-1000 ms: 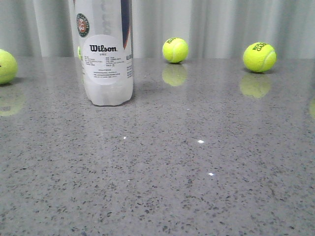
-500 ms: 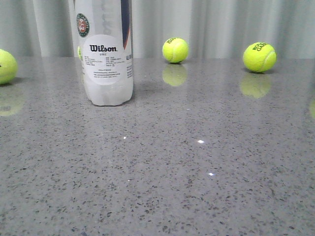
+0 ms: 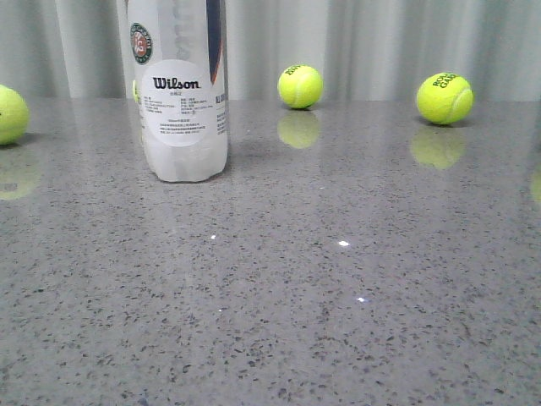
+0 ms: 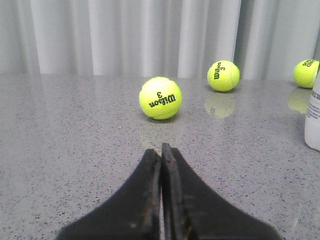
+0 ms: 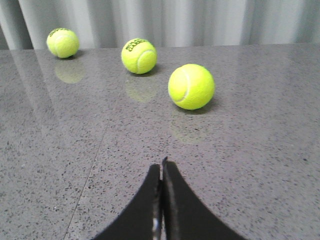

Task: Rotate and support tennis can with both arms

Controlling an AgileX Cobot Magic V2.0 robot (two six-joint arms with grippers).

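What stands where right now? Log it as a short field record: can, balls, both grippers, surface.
tennis can: upright Wilson tennis can, standing on the table, top cut off in the front view
table: grey speckled table, glossy
tennis balls, front view: four in sight, at the far edge, none touching the can
left gripper: shut, empty, low over the table, apart from the can
right gripper: shut, empty, facing three balls
contact with can: none visible

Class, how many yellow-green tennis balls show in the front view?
4 balls: one at the left edge, one mid-back, one back right. The fourth peeks out from behind the white tennis can.
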